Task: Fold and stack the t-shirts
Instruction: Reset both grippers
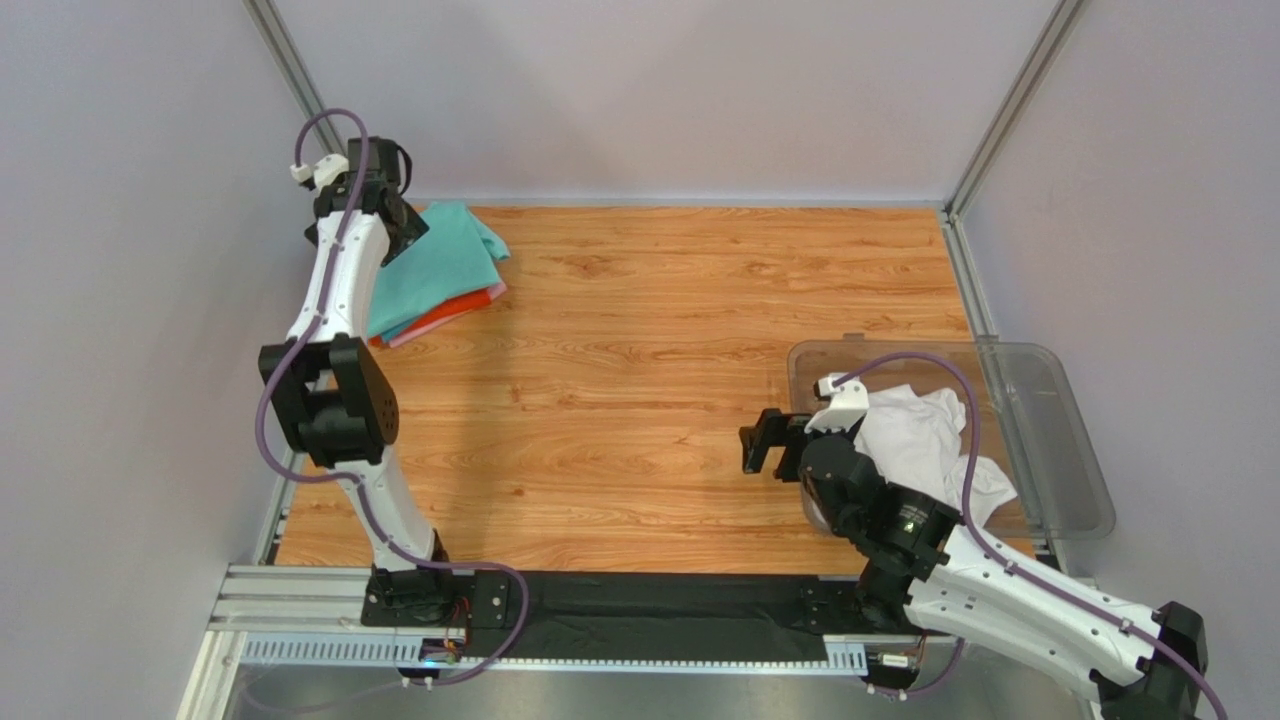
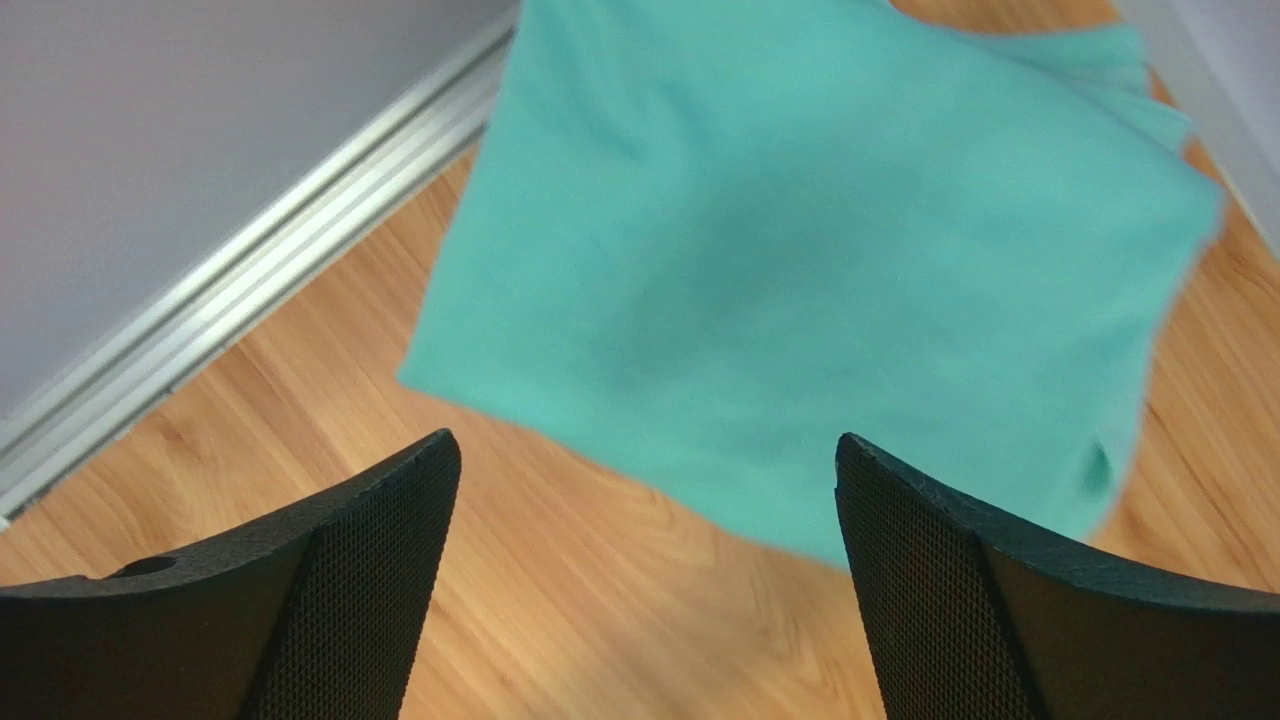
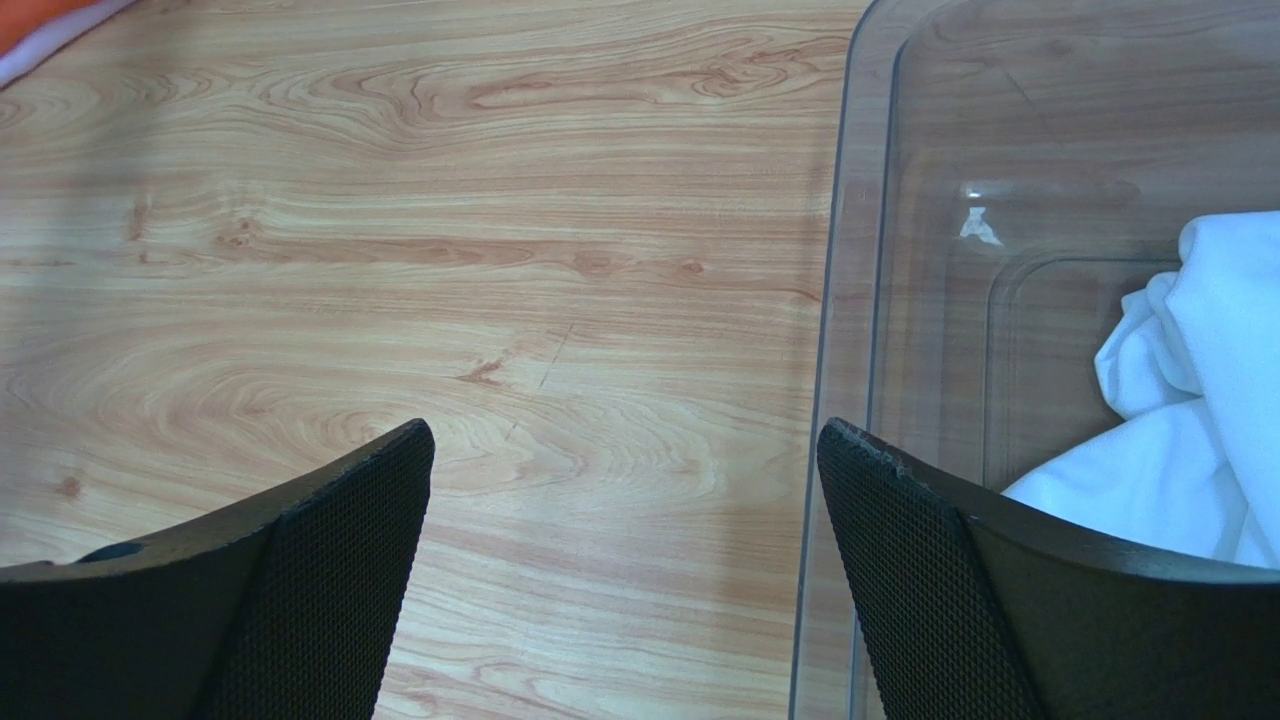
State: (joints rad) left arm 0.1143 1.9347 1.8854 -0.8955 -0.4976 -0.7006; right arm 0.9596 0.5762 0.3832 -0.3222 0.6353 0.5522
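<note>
The top external view looks steeply down from above and behind the arm bases onto the whole surface; the left wrist view looks past the left tool, close over the mint-green t-shirt in the far-left corner. The right wrist view looks past the right tool, close over wood, the clear bin and the white t-shirt; the top view covers both patches.

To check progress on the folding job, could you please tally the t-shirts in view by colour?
Green shirt: 1
Orange-red shirt: 1
Pink shirt: 1
White shirt: 1
Total: 4
Any shirt fully hidden under another is not counted.
</note>
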